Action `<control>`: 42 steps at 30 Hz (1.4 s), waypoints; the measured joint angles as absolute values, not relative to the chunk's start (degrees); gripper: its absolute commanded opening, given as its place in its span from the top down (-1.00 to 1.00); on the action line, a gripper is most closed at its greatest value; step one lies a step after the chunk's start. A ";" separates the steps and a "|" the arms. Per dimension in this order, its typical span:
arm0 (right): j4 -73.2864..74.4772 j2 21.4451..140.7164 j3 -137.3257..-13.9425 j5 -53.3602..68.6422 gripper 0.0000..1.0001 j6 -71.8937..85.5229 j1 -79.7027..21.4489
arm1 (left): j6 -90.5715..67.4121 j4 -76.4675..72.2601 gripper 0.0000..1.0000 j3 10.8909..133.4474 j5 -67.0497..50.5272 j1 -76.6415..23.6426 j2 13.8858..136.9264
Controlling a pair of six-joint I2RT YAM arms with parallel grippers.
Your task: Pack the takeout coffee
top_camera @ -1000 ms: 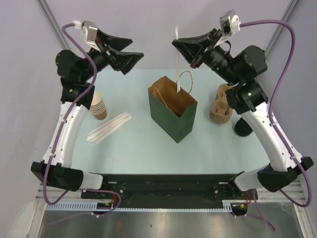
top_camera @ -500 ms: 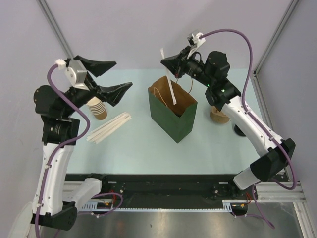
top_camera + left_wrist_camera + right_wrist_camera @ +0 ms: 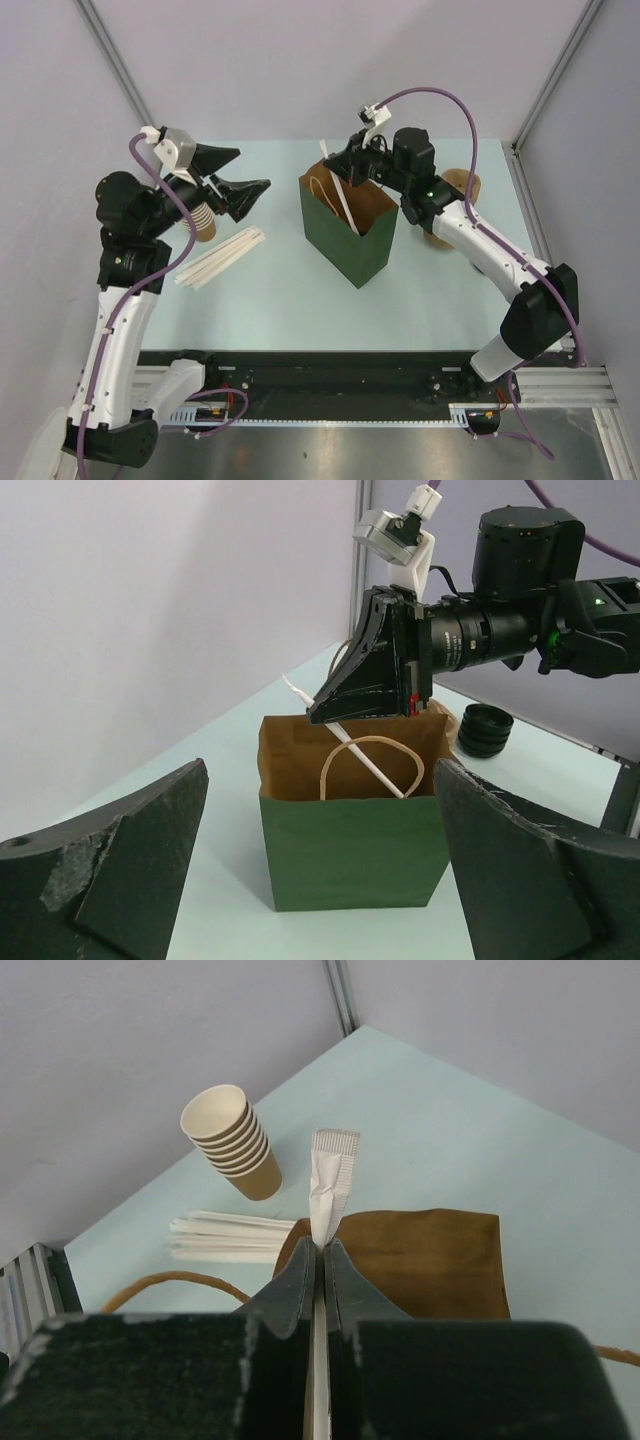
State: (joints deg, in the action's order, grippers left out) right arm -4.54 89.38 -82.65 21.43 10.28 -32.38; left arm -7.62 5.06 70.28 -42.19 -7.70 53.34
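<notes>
1. Takeout coffee: no lidded cup can be told for certain in any view. The right arm crosses the far right of the desk (image 3: 280, 300). A round black item (image 3: 485, 730) stands there beside the brown pulp carriers (image 3: 460, 185); whether it belongs to the cup cannot be told.
2. Right arm: reaches up from its base and bends left, so that the wrist lies level above the open mouth of the green bag (image 3: 355, 245).
3. Right fingers (image 3: 300, 1280): pressed together on a white paper-wrapped stick (image 3: 330, 1175). Its crimped end stands out past the tips, and its other end slants down into the bag.
4. Left arm: raised high at the left, with the wrist turned to the right towards the bag.
5. Left fingers (image 3: 215, 157): spread wide apart and holding nothing, in the air over the stack of lidless cups (image 3: 203, 222).
6. Bundle of white sticks (image 3: 220, 258): lies flat on the desk, just beside the cup stack and well apart from the bag.
</notes>
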 measured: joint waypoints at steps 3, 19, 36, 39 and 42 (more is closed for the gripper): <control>-4.16 89.49 -81.38 21.41 0.90 10.28 -32.38 | -8.16 6.46 -0.99 70.04 -41.82 -7.09 53.34; -0.45 89.14 -78.59 20.86 0.07 12.21 -31.97 | -8.84 17.43 -0.99 70.52 -40.86 -4.05 56.75; 4.84 68.97 -83.31 16.78 -0.99 6.96 -27.88 | 4.21 56.14 -0.99 99.00 -40.60 -2.98 71.96; 10.13 63.86 -83.40 15.86 -0.99 5.96 -22.94 | 6.48 60.20 -0.99 99.00 -39.92 -2.96 71.96; 15.77 59.53 -82.98 15.68 -0.99 5.65 -17.63 | 8.32 61.73 -0.99 97.08 -38.28 -2.96 71.55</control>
